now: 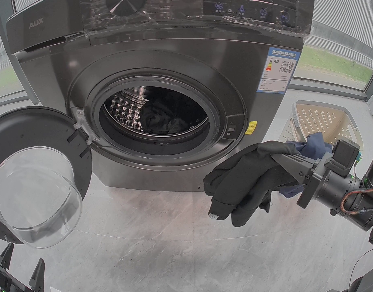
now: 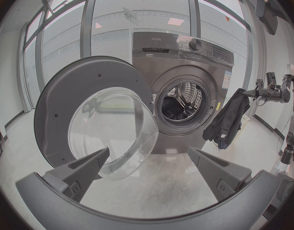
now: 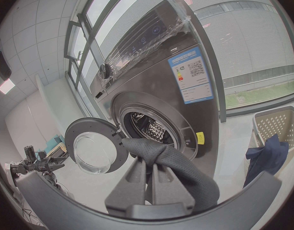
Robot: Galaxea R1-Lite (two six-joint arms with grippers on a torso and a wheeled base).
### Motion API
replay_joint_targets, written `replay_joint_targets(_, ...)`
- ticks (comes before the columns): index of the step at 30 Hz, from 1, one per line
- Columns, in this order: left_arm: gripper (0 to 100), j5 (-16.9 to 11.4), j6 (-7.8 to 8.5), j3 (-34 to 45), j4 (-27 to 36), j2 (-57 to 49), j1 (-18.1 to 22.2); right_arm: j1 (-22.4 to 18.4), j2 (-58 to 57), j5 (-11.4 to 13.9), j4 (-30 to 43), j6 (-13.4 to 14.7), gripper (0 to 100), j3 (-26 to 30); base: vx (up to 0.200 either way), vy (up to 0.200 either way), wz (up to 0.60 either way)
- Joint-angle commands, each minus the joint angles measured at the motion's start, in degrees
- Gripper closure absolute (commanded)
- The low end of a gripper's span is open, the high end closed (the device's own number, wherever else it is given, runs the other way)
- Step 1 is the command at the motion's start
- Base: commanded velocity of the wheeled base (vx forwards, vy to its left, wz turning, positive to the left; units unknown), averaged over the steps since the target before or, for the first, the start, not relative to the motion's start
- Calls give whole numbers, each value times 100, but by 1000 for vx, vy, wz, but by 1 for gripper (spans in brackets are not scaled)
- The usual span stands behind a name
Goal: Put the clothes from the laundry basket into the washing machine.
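Grey tiled floor (image 1: 154, 240). Lower right, my right claw (image 1: 278, 158) pinches 1 black garment (image 1: 239, 183): soft, light, floppy; grip judged secure at bunched fold.

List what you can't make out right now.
- Basket bottom: in the head view the blue cloth and right arm cover it, so clothes left inside cannot be told.
- Drum depth: dark in every view; how much clothing lies there is unclear.
- Right gripper tips: head view, buried in the black garment.
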Motion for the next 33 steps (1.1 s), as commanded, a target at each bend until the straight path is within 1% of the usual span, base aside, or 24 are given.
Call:
replay_joint_targets(1, 0, 1, 1, 92, 0, -95, 1, 0, 9, -5, 0, 1, 100, 4, 0, 0, 0)
replay_joint_targets(8, 0, 1, 1, 84, 0, -95, 1, 0, 9, 4, 17, 1, 100, 4, 0, 0, 0)
replay_joint_targets(20, 0, 1, 19, 92, 0, -95, 1, 18, 44, 13, -18, 1, 100, 48, 0, 200, 0)
replay_joint_targets(22, 0, 1, 36, 92, -9, -95, 1, 53, 44, 4, -18, 10, 100, 48, 0, 0, 0)
replay_joint_targets(25, 0, -8, 159, 101, -9, -104, 10, 114, 150, -5, 26, 27, 100, 21, 0, 0, 0)
replay_joint_targets(28, 0, 1, 142, 92, 0, -104, 10, 281, 325, -13, -35, 62, 100, -49, 0, 0, 0)
replay_joint_targets(30, 0, 1, 159, 92, -9, -104, 10, 404, 431, -92, -35, 133, 100, -119, 0, 0, 0)
replay_joint_targets(32, 0, 1, 186, 101, -9, -104, 19, 545, 589, -286, -35, 203, 100, -242, 0, 0, 0)
replay_joint_targets(33, 0, 1, 186, 101, -9, -104, 19, 598, 642, -339, -44, 229, 100, -286, 0, 0, 0)
